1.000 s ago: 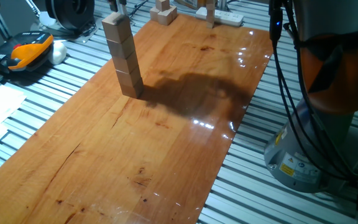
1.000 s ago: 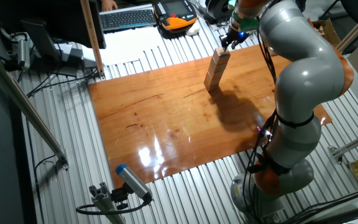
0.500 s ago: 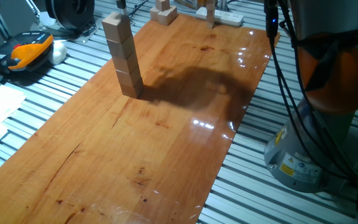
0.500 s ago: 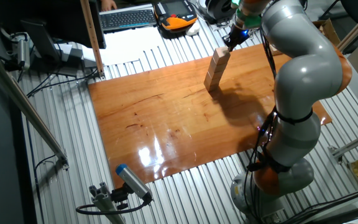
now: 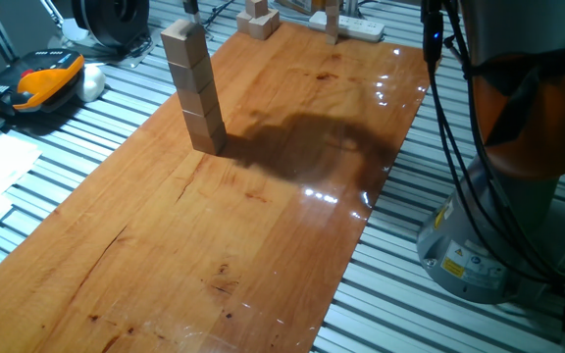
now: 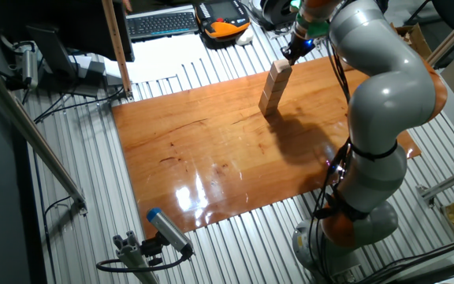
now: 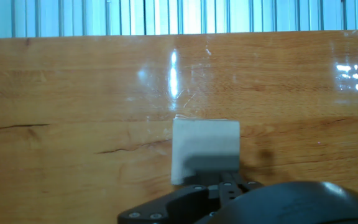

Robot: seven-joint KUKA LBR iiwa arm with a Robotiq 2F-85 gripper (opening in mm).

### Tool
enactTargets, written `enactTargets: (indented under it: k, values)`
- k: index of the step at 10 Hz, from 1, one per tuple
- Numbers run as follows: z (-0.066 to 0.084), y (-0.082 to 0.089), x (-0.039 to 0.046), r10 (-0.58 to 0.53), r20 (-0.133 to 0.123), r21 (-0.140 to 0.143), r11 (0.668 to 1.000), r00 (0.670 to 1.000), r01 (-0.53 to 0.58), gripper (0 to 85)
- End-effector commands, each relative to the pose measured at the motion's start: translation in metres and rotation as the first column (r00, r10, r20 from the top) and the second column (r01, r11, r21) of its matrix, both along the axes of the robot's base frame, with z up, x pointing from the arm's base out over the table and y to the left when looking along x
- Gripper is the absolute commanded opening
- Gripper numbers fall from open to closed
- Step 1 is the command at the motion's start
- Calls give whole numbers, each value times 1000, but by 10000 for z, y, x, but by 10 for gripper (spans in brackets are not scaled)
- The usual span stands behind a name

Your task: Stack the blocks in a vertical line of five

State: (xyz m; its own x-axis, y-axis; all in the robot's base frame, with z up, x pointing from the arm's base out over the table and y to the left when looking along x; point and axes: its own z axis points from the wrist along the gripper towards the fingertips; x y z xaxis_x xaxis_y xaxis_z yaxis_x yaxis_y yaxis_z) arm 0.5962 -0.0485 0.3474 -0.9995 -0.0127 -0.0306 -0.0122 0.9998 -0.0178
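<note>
I see the blocks (image 5: pixel 193 86) standing in one tall tower on the wooden bench (image 5: pixel 263 216), near its far left edge. I count about five cubes in it, one on top of another, and it leans a tiny bit. A second ago my gripper (image 6: pixel 292 51) was right at the top cube; now it is still there. In the hand view I look straight down on the top cube (image 7: pixel 205 151), and nothing is between the fingers that I can see, and they are fully shut. I think the stacking is done, or almost done. Two more loose cubes (image 5: pixel 259 20) and a white power strip (image 5: pixel 353 25) lie at the far end, apart from the tower. Nothing is in my way. I should pull away slowly so I do not knock the tower.
</note>
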Motion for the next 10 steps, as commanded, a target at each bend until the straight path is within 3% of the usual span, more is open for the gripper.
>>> enactTargets:
  k: [1, 5, 10]
  values:
    - [7, -4, -5, 3, -1, 1, 1000, 1000, -3, 0]
    - [13, 3, -7, 8, -3, -10, 1000, 1000, -8, 0]
    - [7, -15, -3, -9, -1, -2, 1000, 1000, 9, 0]
